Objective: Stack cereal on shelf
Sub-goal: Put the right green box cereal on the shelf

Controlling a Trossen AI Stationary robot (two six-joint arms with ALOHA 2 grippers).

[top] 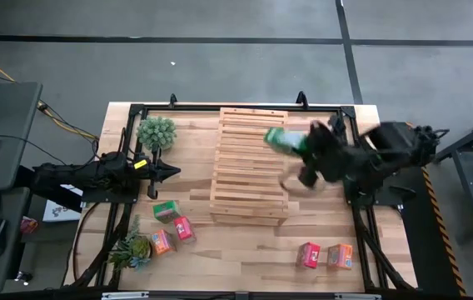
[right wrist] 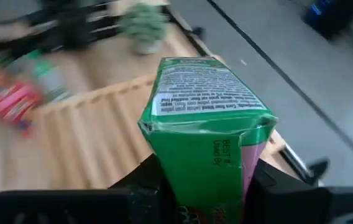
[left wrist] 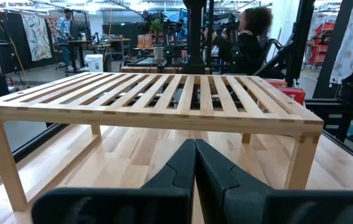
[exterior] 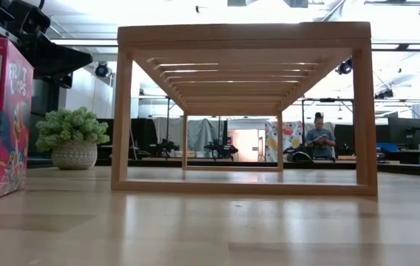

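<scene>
My right gripper (right wrist: 204, 186) holds the green cereal box (top: 285, 139) clamped between its jaws, above the shelf (top: 249, 165) near its right far corner – I think, to set it there – while my left gripper (top: 170, 172) waits closed.

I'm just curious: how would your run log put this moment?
right gripper: holds green cereal box over shelf | left gripper: shut, waiting
</scene>
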